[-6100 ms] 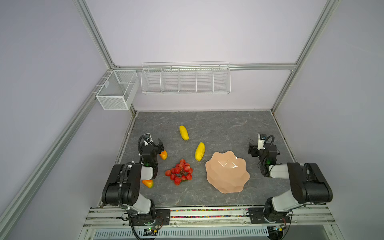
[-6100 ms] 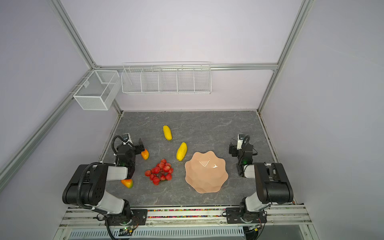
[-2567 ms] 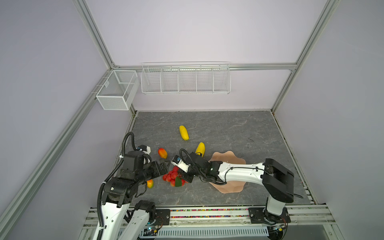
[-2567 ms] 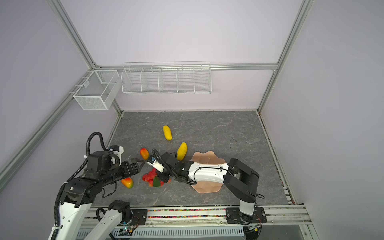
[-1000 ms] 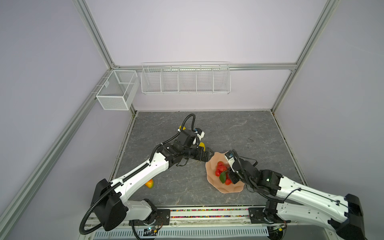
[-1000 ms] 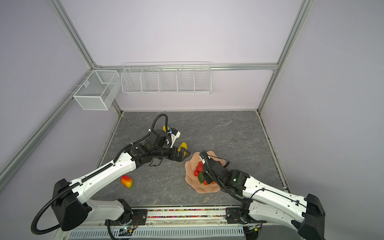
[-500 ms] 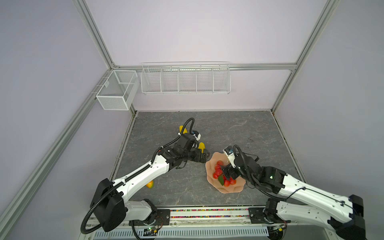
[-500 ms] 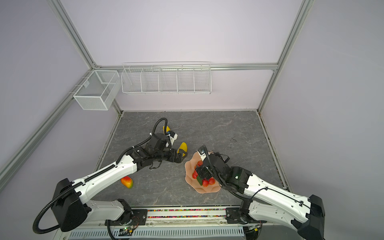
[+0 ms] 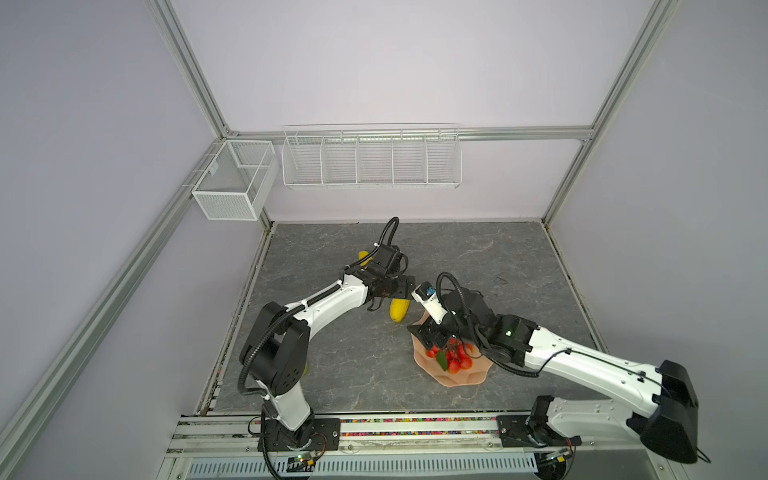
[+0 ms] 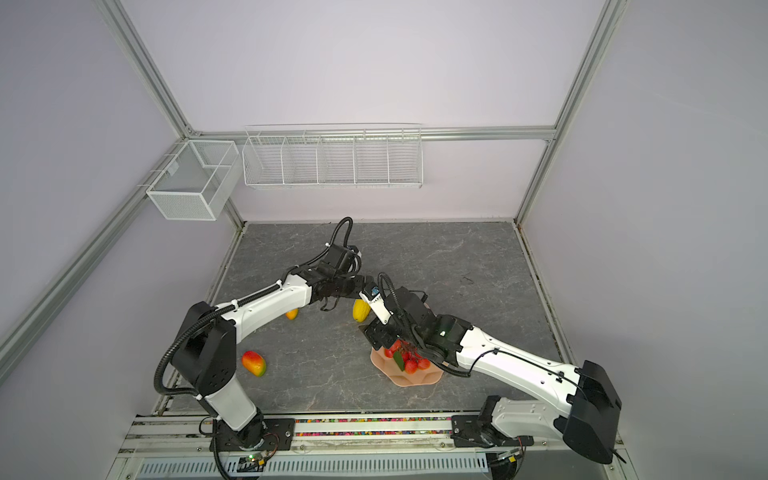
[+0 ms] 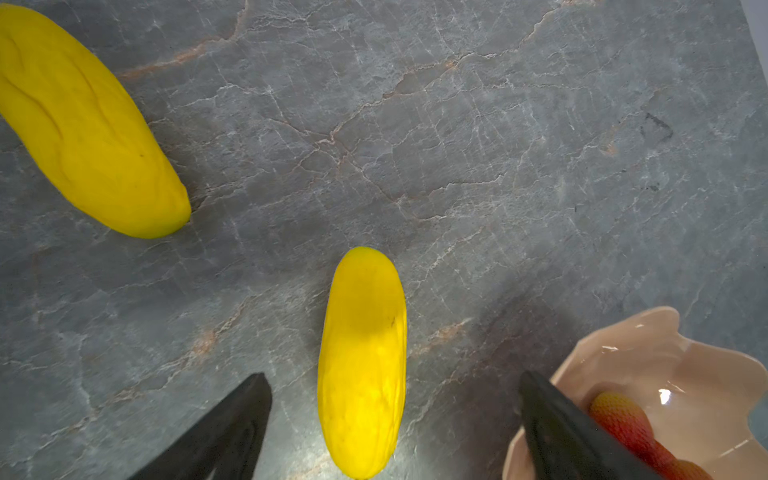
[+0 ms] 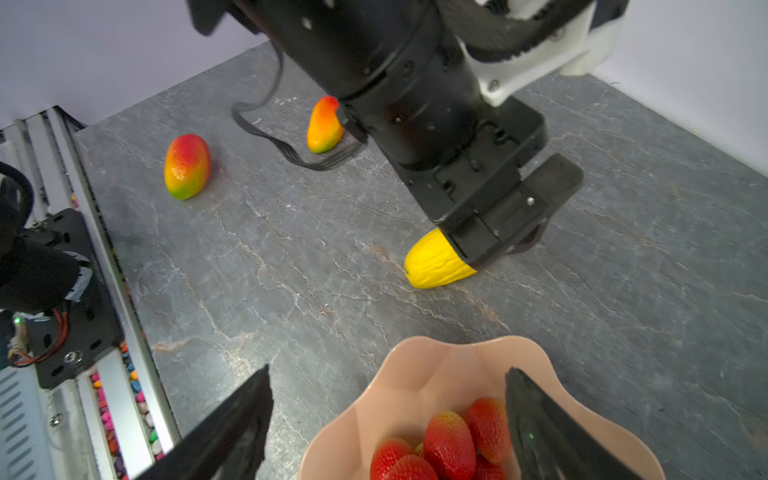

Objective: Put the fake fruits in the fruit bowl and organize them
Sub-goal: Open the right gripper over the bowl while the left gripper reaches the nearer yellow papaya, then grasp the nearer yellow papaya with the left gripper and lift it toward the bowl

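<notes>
The peach-pink fruit bowl [image 9: 457, 377] [image 10: 413, 379] [image 12: 419, 374] stands at the front middle of the mat. The red berry cluster [image 9: 451, 359] [image 12: 449, 440] lies inside it. My right gripper [image 12: 387, 370] [image 9: 439, 347] hangs open just over the bowl, touching nothing. My left gripper [image 11: 392, 376] [image 9: 402, 287] is open above a yellow fruit [image 11: 361, 361] [image 9: 400, 309] [image 12: 436, 262] on the mat beside the bowl. The other yellow fruit [image 11: 83, 124] [image 9: 365, 257] lies farther back. Two mangoes [image 10: 254, 363] [image 10: 292, 313] [image 12: 187, 166] lie at the left.
The two arms come close together beside the bowl's rim. White wire baskets [image 9: 370, 162] hang on the back wall and a mesh box on the left wall. A metal rail [image 9: 374, 432] runs along the front edge of the mat.
My right gripper has opened and the berries now lie in the bowl, with the gripper lifted slightly. My left gripper has moved over the nearer yellow fruit.
</notes>
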You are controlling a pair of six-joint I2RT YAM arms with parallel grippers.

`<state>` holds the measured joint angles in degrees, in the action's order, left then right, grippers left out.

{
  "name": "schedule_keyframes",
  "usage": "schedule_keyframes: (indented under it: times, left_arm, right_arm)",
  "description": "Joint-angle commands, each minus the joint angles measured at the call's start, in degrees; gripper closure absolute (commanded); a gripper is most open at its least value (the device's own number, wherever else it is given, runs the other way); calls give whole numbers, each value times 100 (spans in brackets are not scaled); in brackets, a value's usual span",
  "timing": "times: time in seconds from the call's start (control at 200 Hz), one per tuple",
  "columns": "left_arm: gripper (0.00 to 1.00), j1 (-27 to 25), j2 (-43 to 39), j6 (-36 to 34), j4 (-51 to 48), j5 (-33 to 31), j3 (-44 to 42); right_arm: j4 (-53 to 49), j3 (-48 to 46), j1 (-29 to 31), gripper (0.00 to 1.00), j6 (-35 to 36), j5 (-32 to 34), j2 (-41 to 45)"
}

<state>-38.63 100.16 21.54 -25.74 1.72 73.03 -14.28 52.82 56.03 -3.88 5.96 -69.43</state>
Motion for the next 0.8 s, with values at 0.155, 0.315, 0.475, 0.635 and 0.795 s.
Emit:
schedule_keyframes:
  times: [0.155,0.315,0.475,0.635,0.795]
  left_arm:
    - [10,3,632,-26,155,-170,381]
    - [12,-4,876,-51,192,-172,489]
    - [13,-3,1003,-88,219,-121,559]
    - [13,-4,1157,-114,201,-52,674]
    - [15,-11,1325,-97,-173,-213,910]
  right_arm:
    - [215,-106,-399,12,59,-673,165]
    - [185,-175,-485,12,-6,-805,135]
    - [294,-210,-486,12,-56,-787,118]
    - [247,-208,-490,12,-58,-744,133]
    - [274,-416,-501,12,-92,-715,218]
